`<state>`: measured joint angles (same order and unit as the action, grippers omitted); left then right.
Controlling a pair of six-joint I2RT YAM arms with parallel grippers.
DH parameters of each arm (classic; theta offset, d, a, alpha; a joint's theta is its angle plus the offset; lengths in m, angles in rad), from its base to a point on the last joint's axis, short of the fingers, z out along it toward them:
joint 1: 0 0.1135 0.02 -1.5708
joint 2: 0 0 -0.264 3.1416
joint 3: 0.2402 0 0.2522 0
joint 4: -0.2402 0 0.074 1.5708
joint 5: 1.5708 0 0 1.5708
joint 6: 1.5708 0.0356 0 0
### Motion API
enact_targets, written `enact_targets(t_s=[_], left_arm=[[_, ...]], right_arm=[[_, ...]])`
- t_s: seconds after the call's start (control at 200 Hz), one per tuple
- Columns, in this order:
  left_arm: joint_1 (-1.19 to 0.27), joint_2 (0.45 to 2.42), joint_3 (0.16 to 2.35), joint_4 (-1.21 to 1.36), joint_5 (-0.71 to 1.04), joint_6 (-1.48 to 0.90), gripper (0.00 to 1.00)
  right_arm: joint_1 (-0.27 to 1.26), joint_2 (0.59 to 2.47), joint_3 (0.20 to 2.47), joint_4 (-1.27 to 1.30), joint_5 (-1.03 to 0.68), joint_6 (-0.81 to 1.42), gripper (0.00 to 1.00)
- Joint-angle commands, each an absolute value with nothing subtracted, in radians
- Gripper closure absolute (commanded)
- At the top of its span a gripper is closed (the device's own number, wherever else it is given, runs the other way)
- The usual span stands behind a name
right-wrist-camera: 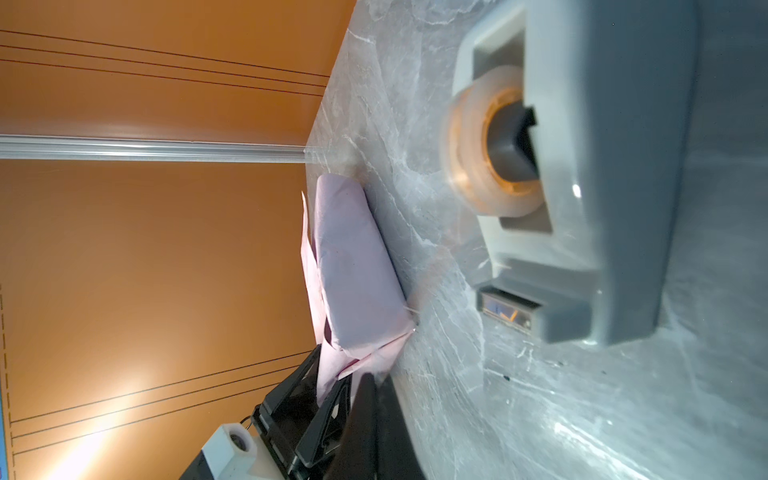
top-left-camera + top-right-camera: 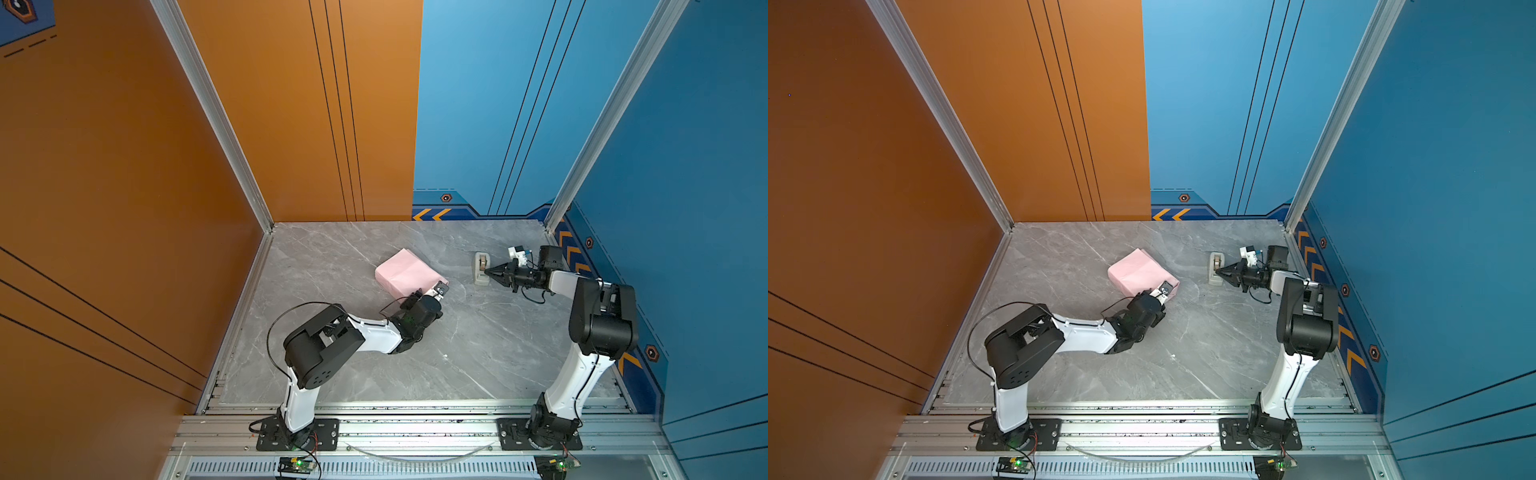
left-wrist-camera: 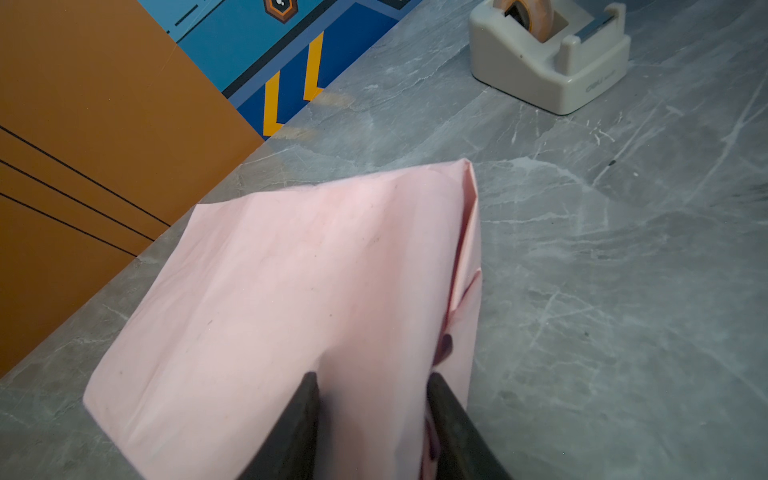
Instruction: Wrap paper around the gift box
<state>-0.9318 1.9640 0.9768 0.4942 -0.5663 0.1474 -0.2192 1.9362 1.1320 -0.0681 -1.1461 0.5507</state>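
Taping step, I'd say: the paper mid-worktop covers the gift box (none shows). Left gripper jaws, half-closed, pinch its end flap. Right gripper jaws are shut at the tape dispenser. Next, bring tape across.

The left arm and right arm share white shells, black joints, black cables and bolted bases.
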Motion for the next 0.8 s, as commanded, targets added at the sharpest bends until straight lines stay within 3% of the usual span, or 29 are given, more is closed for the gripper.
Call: enact_targets(t_s=[0.0, 0.421, 0.796], left_arm=[[-0.946, 2.156, 0.873, 0.052, -0.306, 0.072, 0.59], [-0.946, 2.155, 0.87, 0.057, -0.305, 0.072, 0.59], [-0.945, 2.156, 0.869, 0.061, -0.307, 0.071, 0.59]], right_arm=[[-0.225, 1.907, 1.084, -0.07, -1.13, 0.535, 1.0], [-0.206, 1.915, 1.004, -0.022, -1.105, 0.554, 1.0], [-0.222, 1.922, 1.032, -0.155, -1.061, 0.464, 1.0]])
